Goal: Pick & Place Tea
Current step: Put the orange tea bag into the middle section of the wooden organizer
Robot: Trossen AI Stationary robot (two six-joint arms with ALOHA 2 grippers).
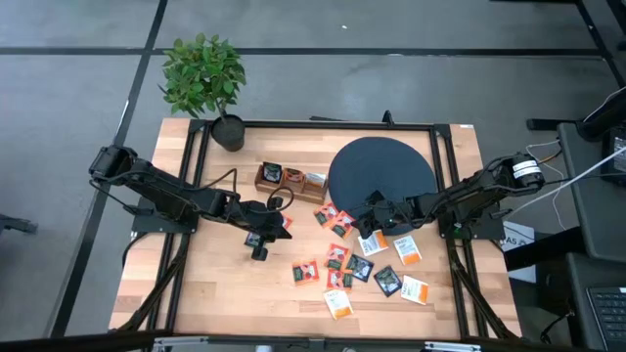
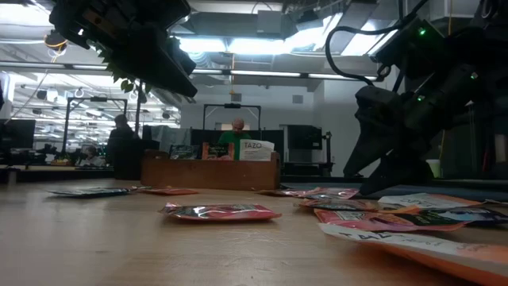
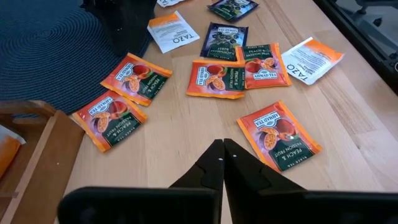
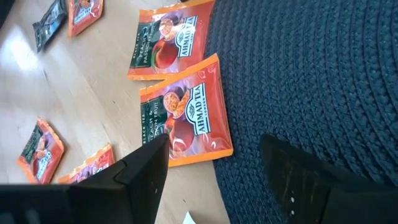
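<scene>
Several tea sachets lie flat on the wooden table (image 1: 225, 293): red-orange (image 1: 337, 256), dark (image 1: 387, 282) and white with orange (image 1: 415, 290). My right gripper (image 4: 217, 158) is open and low, at the near rim of the black round disc (image 1: 381, 171). It stands over the near end of a red-orange sachet (image 4: 186, 112) that lies partly on the disc's edge. One finger is over the wood, the other over the disc. My left gripper (image 3: 222, 148) is shut and holds nothing. It hangs above the table near the wooden tray (image 1: 290, 181).
A potted plant (image 1: 205, 73) stands at the far left corner. The wooden tray holds sachets upright in its compartments. A second red-orange sachet (image 4: 171, 40) lies just beyond the one under my right gripper. Bare wood shows at the near left. People sit in the room behind the table.
</scene>
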